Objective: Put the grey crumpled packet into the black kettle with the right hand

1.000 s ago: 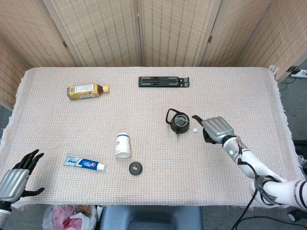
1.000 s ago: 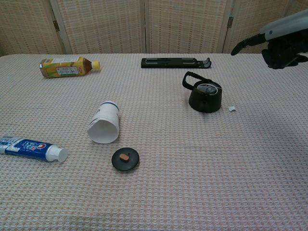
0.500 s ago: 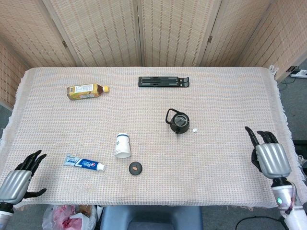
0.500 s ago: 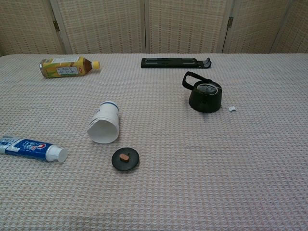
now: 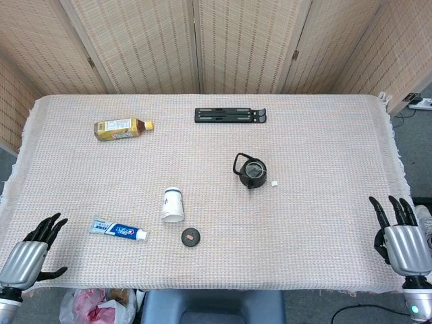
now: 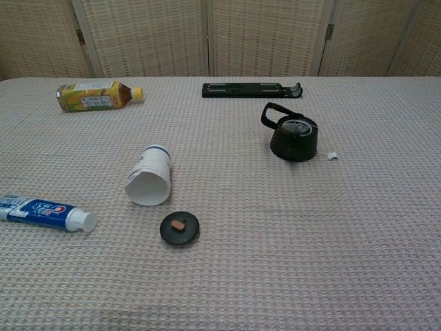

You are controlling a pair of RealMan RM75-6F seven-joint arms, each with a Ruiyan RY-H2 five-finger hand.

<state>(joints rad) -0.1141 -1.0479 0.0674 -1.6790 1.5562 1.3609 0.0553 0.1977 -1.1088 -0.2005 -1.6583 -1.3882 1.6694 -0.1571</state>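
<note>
The black kettle (image 5: 252, 172) (image 6: 293, 138) stands lidless right of the table's middle, and a grey crumpled packet (image 6: 298, 127) shows inside its mouth. A tiny white scrap (image 5: 275, 183) (image 6: 332, 156) lies just right of the kettle. My right hand (image 5: 403, 235) hangs off the table's front right corner, fingers spread and holding nothing, far from the kettle. At the front left corner my left hand (image 5: 28, 248) is likewise open and empty. Neither hand appears in the chest view.
The kettle's black lid (image 5: 191, 237) (image 6: 180, 227) lies near the front edge. A white paper cup (image 5: 173, 204) lies on its side, a toothpaste tube (image 5: 119, 230) left of it. A tea bottle (image 5: 122, 127) and a black stand (image 5: 230, 115) lie further back.
My right hand pulled back from beside the kettle to the table's front right corner and out of the chest view. The left hand shifted slightly.
</note>
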